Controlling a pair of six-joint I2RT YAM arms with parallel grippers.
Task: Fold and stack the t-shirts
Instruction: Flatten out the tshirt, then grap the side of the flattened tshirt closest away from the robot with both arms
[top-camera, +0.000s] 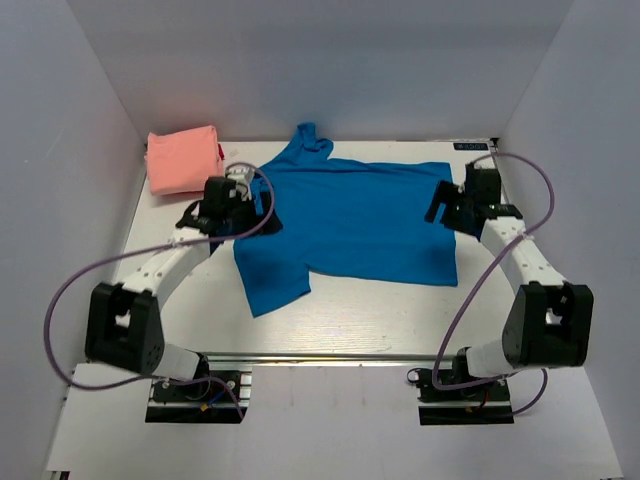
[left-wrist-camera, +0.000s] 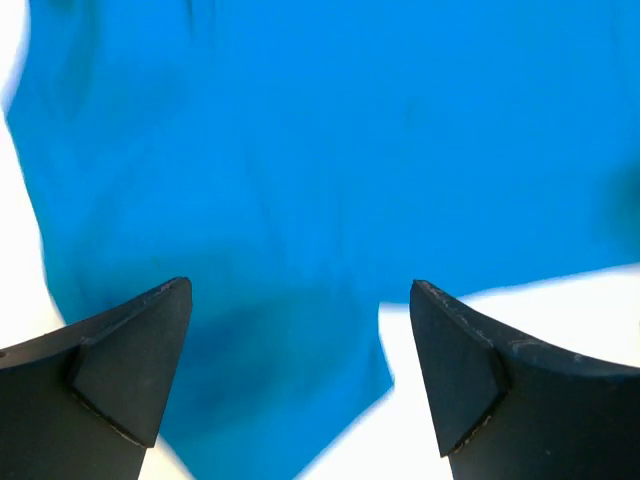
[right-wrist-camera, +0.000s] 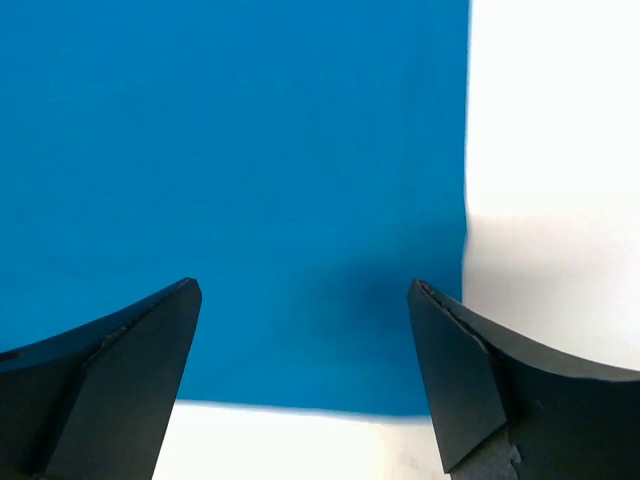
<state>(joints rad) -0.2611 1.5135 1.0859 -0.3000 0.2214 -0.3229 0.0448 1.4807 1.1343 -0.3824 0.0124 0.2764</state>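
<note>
Blue t-shirt (top-camera: 350, 225) lies spread on the table (top-camera: 350, 325) in the top view, between my left gripper (top-camera: 243, 200) and right gripper (top-camera: 440, 205); the pink t-shirt (top-camera: 183, 160) sits folded at far left. On the left wrist I see the jaws wide above blue cloth, holding nothing. On the right wrist they are wide too, above the shirt's corner.

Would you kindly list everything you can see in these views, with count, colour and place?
blue t-shirt: one, bright blue, spread flat mid-table
pink t-shirt: one, salmon-pink, folded, far left corner of the table
table: one, white, under both shirts
walls: pale grey, around the table
cables: two, purple, one looping off each arm
left arm: one, black and white, near left
right arm: one, black and white, near right
left gripper: one, black, open above the blue shirt's left side
right gripper: one, black, open above its right edge
</note>
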